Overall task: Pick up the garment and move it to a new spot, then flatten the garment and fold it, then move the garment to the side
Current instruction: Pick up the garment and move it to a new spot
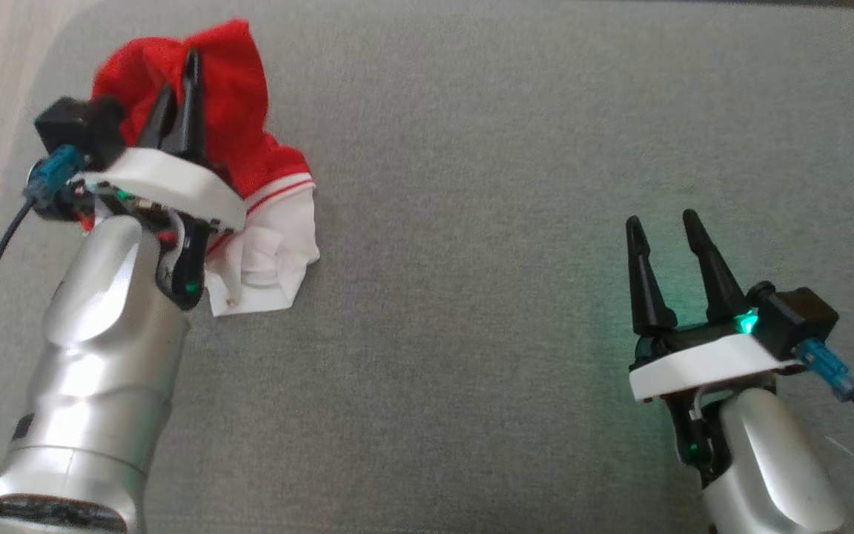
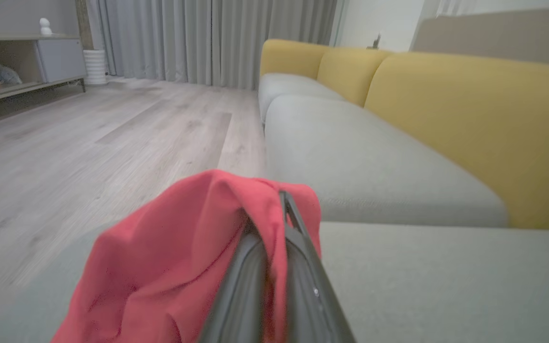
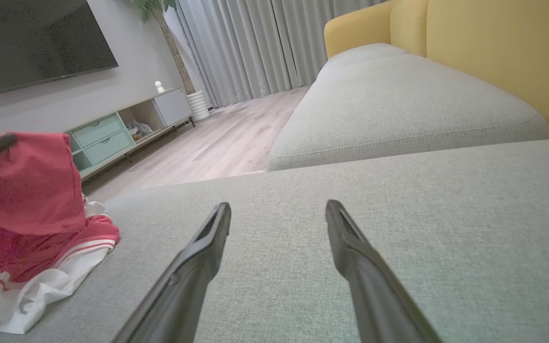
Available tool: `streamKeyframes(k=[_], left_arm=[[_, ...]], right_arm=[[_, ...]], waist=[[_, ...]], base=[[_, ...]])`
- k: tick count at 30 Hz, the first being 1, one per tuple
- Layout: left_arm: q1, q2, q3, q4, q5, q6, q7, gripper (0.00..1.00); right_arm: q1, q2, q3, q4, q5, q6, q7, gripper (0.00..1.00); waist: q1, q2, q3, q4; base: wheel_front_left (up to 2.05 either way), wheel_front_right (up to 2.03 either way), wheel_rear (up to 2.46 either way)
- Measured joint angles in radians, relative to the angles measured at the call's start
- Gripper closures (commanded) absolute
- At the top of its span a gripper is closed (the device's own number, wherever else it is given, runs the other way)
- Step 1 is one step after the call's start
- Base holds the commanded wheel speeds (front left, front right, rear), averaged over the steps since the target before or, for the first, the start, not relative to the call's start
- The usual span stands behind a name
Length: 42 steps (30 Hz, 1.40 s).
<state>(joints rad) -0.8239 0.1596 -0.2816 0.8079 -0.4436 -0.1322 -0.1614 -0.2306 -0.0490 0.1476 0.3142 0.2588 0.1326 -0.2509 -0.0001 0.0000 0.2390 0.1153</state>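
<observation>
The garment is soft, crumpled cloth in 2 colours: a red upper portion and a white lower portion, separated by a red-and-white striped band. It lies at the far left of the grey seat cushion, a matte, finely woven surface, near the cushion's rounded corner. The white portion is bunched on the cushion and the red portion is drawn up into a peak. The left hand is closed on that peak, its 2 long, dark, tapered fingers pressed together with red fabric pinched between them. The right hand is open, its 2 fingers spread over bare cushion, well apart from the garment. The head view shows both silver forearms, the white wrist plates and a green indicator light at the right wrist. The left wrist view shows red fabric draped over and around the closed fingers, plus mustard-yellow backrests, a pale wood-plank floor and pleated grey curtains. The right wrist view shows the garment from the side, with the red peak standing above the white heap, and a dark wall-mounted screen over a low cabinet with pale green drawers.
</observation>
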Motion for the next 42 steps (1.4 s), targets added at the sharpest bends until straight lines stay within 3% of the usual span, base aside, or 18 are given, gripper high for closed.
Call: streamKeyframes(k=[7,12,17,25,33,34,35,42], left_arm=[[0.074,-0.061,0.011,-0.234,-0.080,0.011,0.024,1.00],[0.153,-0.106,-0.069,-0.401,-0.085,0.046,0.075,1.00],[0.167,-0.114,-0.157,-0.505,-0.084,0.099,0.108,1.00],[0.081,-0.117,-0.304,-0.508,-0.124,0.189,0.112,1.00],[-0.068,-0.117,-0.414,-0.449,-0.230,0.266,0.023,1.00],[-0.093,-0.117,-0.439,-0.439,-0.242,0.267,0.013,0.69],[-0.115,-0.117,-0.464,-0.422,-0.249,0.275,0.011,0.00],[-0.147,-0.117,-0.585,-0.306,-0.296,0.282,-0.025,0.00]], right_arm=[[0.022,0.000,0.026,0.005,0.036,0.000,0.000,0.00],[0.021,0.000,0.044,0.015,0.056,0.000,0.000,0.00],[0.018,0.000,0.058,0.016,0.078,0.000,0.000,0.00],[0.014,0.000,0.074,-0.007,0.116,0.000,0.000,0.00],[-0.009,0.000,0.092,-0.016,0.147,0.000,0.000,0.00],[-0.014,0.000,0.096,-0.017,0.151,0.000,0.000,0.00],[-0.018,0.001,0.100,-0.019,0.156,0.000,0.000,0.00],[-0.025,0.000,0.087,-0.022,0.157,0.000,0.000,0.00]], waist=[[-0.0001,0.0000,-0.073,-0.053],[-0.0001,0.0000,-0.092,-0.121],[0.0000,0.0000,-0.086,-0.204],[0.0001,0.0000,-0.026,-0.335],[0.0003,0.0000,0.041,-0.423],[0.0003,0.0000,0.049,-0.433],[0.0003,0.0000,0.056,-0.442],[0.0003,0.0000,0.079,-0.446]], base=[[0.00,0.00,0.00],[0.00,0.00,0.00],[0.00,0.00,0.00],[0.00,0.00,0.00],[0.00,0.00,0.00],[0.00,0.00,0.00],[0.00,0.00,0.00],[0.00,0.00,0.00]])
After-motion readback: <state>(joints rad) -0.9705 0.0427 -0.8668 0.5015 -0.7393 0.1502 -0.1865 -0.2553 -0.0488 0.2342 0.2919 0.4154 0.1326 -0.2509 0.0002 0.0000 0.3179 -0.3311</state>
